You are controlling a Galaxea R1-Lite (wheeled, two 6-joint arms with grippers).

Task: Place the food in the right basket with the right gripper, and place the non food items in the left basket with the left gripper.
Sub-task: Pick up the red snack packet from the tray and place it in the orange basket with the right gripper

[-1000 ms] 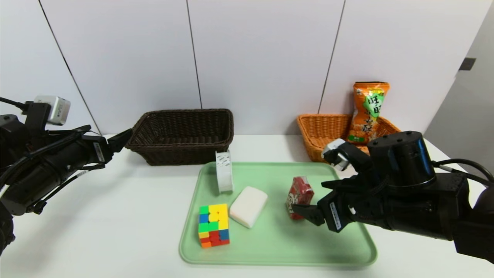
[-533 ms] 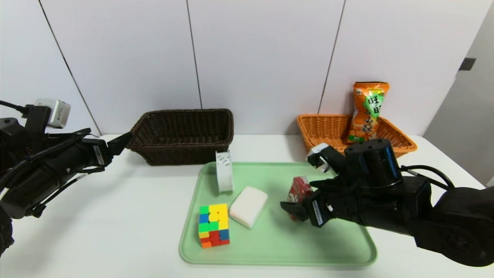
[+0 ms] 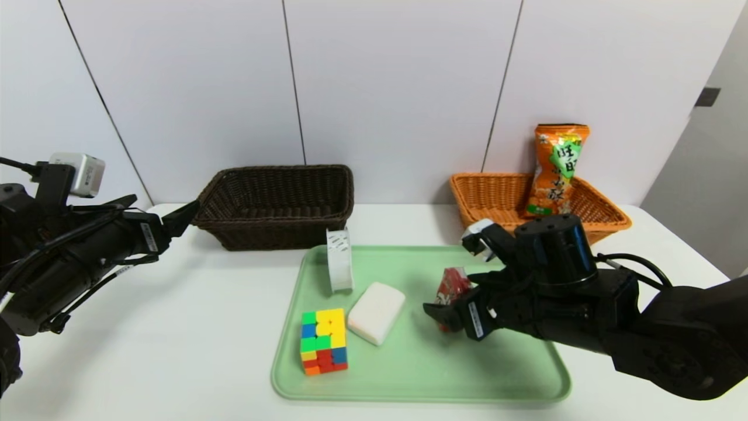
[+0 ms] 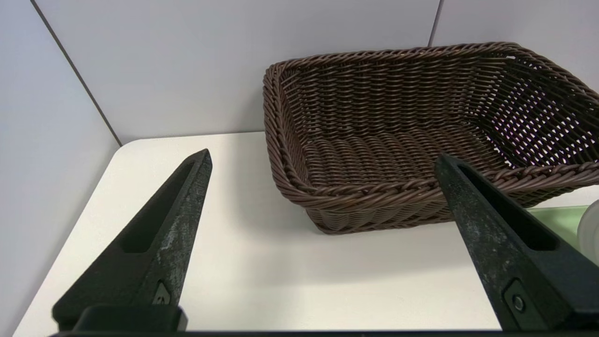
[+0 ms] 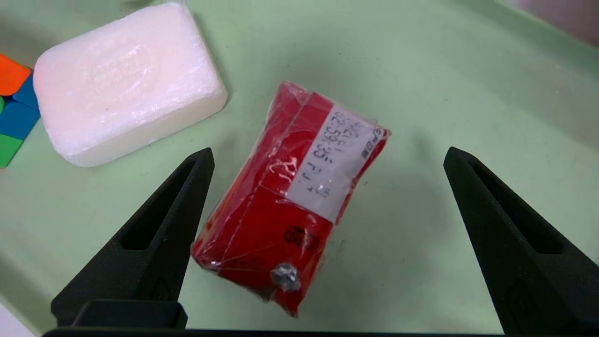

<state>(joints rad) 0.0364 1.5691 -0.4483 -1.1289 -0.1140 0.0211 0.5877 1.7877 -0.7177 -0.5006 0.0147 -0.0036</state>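
Green tray (image 3: pixel 421 374) on white table (image 3: pixel 146 351)

Head view: the right gripper (image 3: pixel 447 295) covers part of the red packet (image 3: pixel 453 286), including much of its lower right. The right basket (image 3: pixel 485 199) is partly concealed along its near side by the right arm (image 3: pixel 552 251); both arms are cut off by the side edges. Small print on the snack bag (image 3: pixel 558 169) is illegible. Left wrist view: the left basket (image 4: pixel 388 93) and ring roll (image 4: pixel 590 231) are cropped. Right wrist view: the cube (image 5: pixel 16 117) is cropped; the soap's (image 5: pixel 126 84) embossing cannot be read.
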